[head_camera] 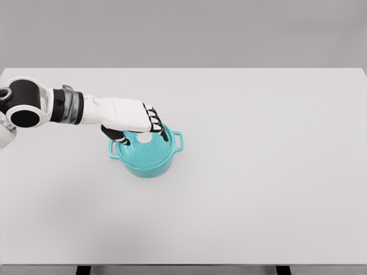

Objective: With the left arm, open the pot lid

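my left robot hand (pixel 139 127) curled over lid (pixel 146 148) knob, contact unclear | pot (pixel 148 154) rigid, prob heavy, slick enamel | grip knob only

The teal pot (pixel 148 163) is sitting upright on the bench, left of centre. Its matching lid (pixel 150 150) is resting closed on top, two side handles projecting outward.

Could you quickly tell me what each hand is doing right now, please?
Left hand: over the pot lid; grasp cannot be told.
Right hand: not in view.
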